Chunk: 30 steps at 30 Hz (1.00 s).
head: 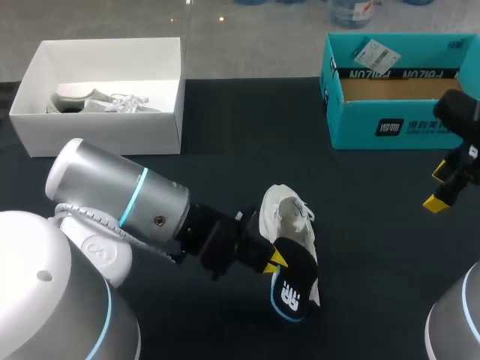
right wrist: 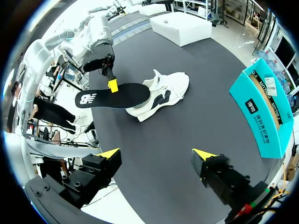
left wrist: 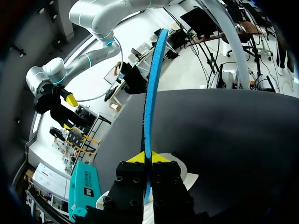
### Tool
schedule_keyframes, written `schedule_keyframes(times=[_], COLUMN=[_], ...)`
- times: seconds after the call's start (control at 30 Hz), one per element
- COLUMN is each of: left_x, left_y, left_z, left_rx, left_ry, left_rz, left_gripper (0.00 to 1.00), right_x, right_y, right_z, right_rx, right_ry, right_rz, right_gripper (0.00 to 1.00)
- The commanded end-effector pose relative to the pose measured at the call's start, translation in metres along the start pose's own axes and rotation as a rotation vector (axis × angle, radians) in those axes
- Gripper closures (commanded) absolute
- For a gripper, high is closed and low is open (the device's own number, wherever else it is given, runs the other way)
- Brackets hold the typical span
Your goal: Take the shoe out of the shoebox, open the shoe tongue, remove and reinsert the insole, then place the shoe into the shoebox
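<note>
Now, at the table's far-left corner sits a white box [head: 97, 135] with a second shoe [head: 82, 101] inside. Left gripper [head: 276, 261] is clamped tight on the insole [head: 294, 283], held over the near middle, just beside the shoe [head: 285, 214] lying mid-table. Shoebox [head: 375, 126] stands far right. Right gripper [right wrist: 156, 154] hangs wide open, empty, near the right edge.

A white two-letter logo [head: 291, 294] stands on the black heel end of the insole [head: 298, 266], in the lower middle of the head view. The right wrist view shows it there too. On the teal shoebox [head: 360, 131] at the upper right, a black strip [head: 397, 73] along the inner rim carries white lettering, seen upside down. The front wall bears a black square emblem [head: 388, 127] with a line of dark characters beside it. A white paper tag [head: 375, 54] with a barcode lies at the box's rim, its print too small to make out.
</note>
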<state>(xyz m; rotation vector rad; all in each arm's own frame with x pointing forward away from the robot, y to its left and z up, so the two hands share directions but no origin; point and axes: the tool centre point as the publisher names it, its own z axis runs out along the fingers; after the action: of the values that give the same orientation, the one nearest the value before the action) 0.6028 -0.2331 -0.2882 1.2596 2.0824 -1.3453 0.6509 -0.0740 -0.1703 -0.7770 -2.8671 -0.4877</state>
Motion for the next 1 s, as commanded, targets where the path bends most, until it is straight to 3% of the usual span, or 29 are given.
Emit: schedule_keyframes(times=[0.03, 0.67, 1.0], left_x=[-0.010, -0.001, -0.001], left_y=[0.011, 0.066, 0.082], left_z=[0.017, 0.030, 0.028], left_rx=[-0.026, -0.117, -0.201], left_ry=[0.030, 0.091, 0.091], left_rz=[-0.015, -0.076, -0.074], left_gripper=[1.00, 1.00, 1.00], right_x=[-0.001, -0.001, -0.001], right_y=[0.001, 0.001, 0.001], right_z=[0.001, 0.001, 0.001], right_rx=[0.004, 0.004, 0.004], right_ry=[0.002, 0.002, 0.002], right_rz=[0.001, 0.001, 0.001], right_gripper=[0.00, 0.00, 0.00])
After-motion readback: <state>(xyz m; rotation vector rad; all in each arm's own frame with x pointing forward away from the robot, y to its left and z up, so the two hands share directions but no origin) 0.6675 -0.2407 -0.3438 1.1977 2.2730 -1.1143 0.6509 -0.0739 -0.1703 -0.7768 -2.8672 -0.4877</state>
